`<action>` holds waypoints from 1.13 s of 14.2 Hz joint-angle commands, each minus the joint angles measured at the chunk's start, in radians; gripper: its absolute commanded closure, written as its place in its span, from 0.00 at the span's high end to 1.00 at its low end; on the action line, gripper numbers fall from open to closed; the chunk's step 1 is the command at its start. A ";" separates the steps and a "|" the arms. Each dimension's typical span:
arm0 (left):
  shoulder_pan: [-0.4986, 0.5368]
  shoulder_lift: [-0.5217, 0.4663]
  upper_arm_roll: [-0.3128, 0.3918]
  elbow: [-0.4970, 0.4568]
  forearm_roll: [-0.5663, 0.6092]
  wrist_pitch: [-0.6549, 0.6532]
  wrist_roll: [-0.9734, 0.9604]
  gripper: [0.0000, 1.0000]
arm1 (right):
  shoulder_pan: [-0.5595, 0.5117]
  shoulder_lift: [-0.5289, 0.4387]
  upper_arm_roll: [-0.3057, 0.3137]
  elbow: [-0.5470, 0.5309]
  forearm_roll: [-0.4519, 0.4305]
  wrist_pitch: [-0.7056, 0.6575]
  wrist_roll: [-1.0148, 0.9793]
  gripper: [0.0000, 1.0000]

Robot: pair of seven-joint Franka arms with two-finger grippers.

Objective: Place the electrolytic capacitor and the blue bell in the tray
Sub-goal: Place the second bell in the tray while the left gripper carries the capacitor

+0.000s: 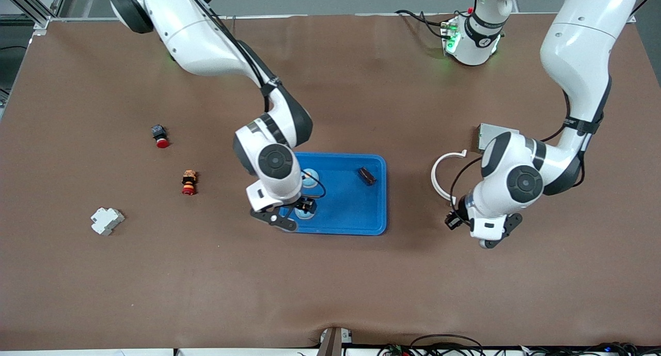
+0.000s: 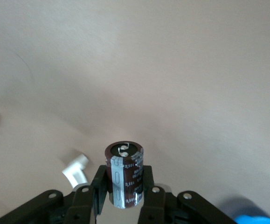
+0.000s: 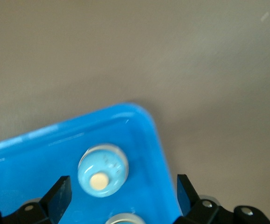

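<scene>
- On the worktop toward the right arm's end lie a red button (image 1: 160, 136), a small red-and-yellow part (image 1: 189, 183) and a white block (image 1: 107, 220); a white ring (image 1: 443, 178) and grey box (image 1: 488, 135) lie beside the left arm.
- The left hand (image 2: 124, 196) pinches the capacitor (image 2: 124, 179) upright above bare worktop, apart from the tray (image 1: 351, 211).
- The right hand (image 3: 123, 191), spread wide, hovers over the tray's corner, directly above a blue bell (image 3: 102, 171) sitting inside.

White arms, blk joints, cables
</scene>
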 commanded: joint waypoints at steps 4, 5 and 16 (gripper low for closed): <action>-0.119 0.013 0.007 0.083 -0.014 -0.030 -0.176 0.01 | -0.155 -0.156 0.017 -0.019 -0.015 -0.132 -0.328 1.00; -0.139 0.016 0.007 0.091 -0.014 -0.028 -0.198 0.01 | -0.192 -0.185 0.017 -0.022 -0.015 -0.149 -0.421 1.00; -0.305 0.110 0.018 0.195 -0.008 0.050 -0.322 0.01 | -0.527 -0.380 0.016 -0.019 -0.013 -0.348 -1.088 1.00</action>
